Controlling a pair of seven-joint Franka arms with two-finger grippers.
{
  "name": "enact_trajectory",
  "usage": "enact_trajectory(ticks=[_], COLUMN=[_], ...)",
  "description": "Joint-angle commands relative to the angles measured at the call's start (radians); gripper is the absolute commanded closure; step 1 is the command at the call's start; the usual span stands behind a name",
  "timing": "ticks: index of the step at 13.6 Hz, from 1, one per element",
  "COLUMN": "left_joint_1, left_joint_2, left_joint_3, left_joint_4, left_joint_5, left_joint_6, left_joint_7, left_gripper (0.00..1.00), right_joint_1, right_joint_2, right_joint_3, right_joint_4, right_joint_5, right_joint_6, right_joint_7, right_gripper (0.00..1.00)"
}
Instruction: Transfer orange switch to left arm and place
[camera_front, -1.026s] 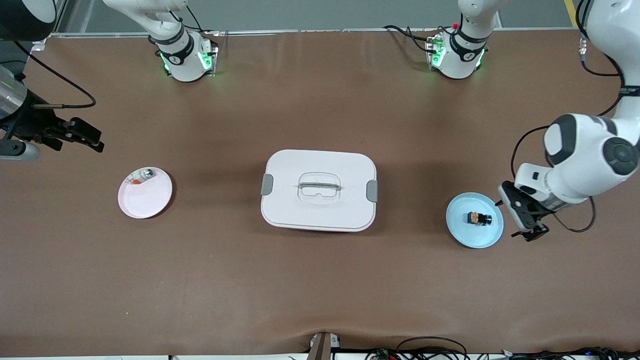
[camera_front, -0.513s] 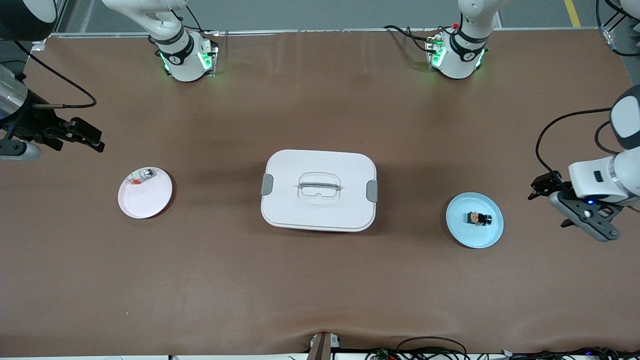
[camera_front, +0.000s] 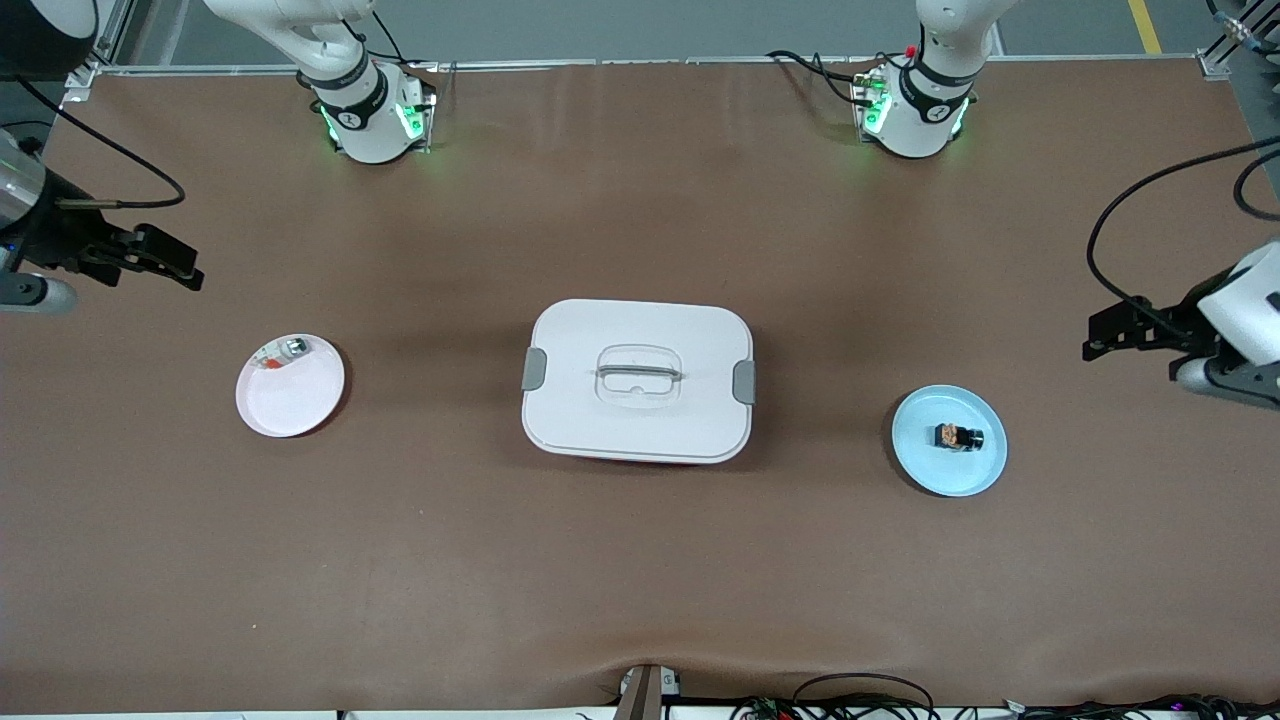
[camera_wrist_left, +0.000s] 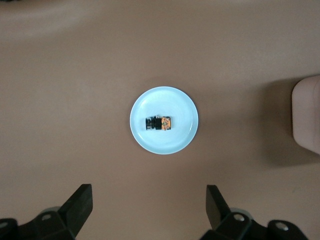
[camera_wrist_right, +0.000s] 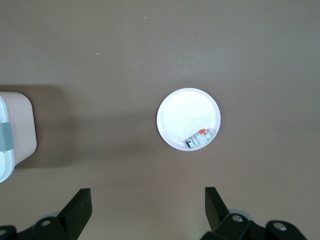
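switch: I see the orange switch (camera_front: 959, 437) lying on its side at the middle of the blue plate (camera_front: 922, 464), toward the left arm's end of the table. Orange end points toward the box. Same in left wrist view (camera_wrist_left: 159, 123), plate (camera_wrist_left: 182, 137).
box: white box (camera_front: 637, 380) at table centre, lid on, grey latches at both ends, handle recessed. Blue plate sits at its 3 o'clock in front view, well apart.
left gripper: left gripper (camera_front: 1125, 332) is up in the air over bare table at the left arm's end, at about 2 o'clock from the blue plate. From its wrist camera (camera_wrist_left: 149, 205) I read the fingers spread wide, nothing between them.
right gripper: right gripper (camera_front: 160, 258) is in the air over bare table at the right arm's end, at about 11 o'clock from the pink plate (camera_front: 285, 405). Wrist view (camera_wrist_right: 148, 205) shows fingers wide apart, empty.
pink plate: at the box's 9 o'clock, well apart. Small silver-and-white piece (camera_front: 283, 351) with a red bit lies at its rim, on the edge farther from the front camera.
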Motion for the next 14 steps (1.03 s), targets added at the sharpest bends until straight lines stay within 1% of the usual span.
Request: enact_trajectory(ticks=[1,2,3,4,5,6,7,8,11,13,14], left_joint_1=[0.011,0.011,0.005,-0.019,-0.101,-0.210,-0.293,-0.335,-0.456,-0.600,-0.622], left_joint_2=[-0.044,-0.052,-0.090,-0.107,-0.118,-0.132,-0.136,-0.139,-0.170,-0.178,-0.185], left_joint_3=[0.000,0.000,0.015,0.055,0.134,0.238,0.333,0.386,0.498,0.659,0.689], left_joint_4=[0.003,0.005,0.006,0.000,0.002,0.005,0.006,0.006,0.003,0.002,0.000], left_joint_5=[-0.025,-0.028,-0.028,-0.025,-0.028,-0.028,-0.030,-0.030,-0.028,-0.034,-0.059], left_joint_6=[-0.076,-0.100,-0.114,-0.119,-0.142,-0.169,-0.176,-0.179,-0.188,-0.191,-0.191], left_joint_7=[-0.068,-0.074,-0.080,-0.074,-0.066,-0.063,-0.063,-0.062,-0.069,-0.062,-0.062], left_gripper=[0.00,0.00,0.00,0.00,0.00,0.00,0.00,0.00,0.00,0.00,0.00], right_joint_1=[-0.013,-0.013,-0.016,-0.016,-0.016,-0.016,-0.019,-0.021,-0.010,-0.019,-0.021], right_joint_2=[0.009,0.009,0.009,0.010,0.010,0.010,0.013,0.016,0.030,0.032,0.033], right_joint_3=[0.003,0.003,0.003,0.003,0.003,0.003,0.003,0.003,0.003,0.003,0.003], right_joint_4=[0.037,0.041,0.055,0.059,0.063,0.066,0.079,0.093,0.101,0.106,0.110], right_joint_5=[-0.015,-0.018,-0.020,-0.020,-0.021,-0.023,-0.021,-0.020,-0.023,-0.020,-0.015], right_joint_6=[-0.035,-0.025,-0.022,-0.021,-0.019,-0.019,-0.021,-0.021,-0.019,-0.019,-0.019], right_joint_7=[-0.019,-0.066,-0.118,-0.126,-0.125,-0.126,-0.123,-0.122,-0.123,-0.125,-0.126], right_gripper=[0.00,0.00,0.00,0.00,0.00,0.00,0.00,0.00,0.00,0.00,0.00])
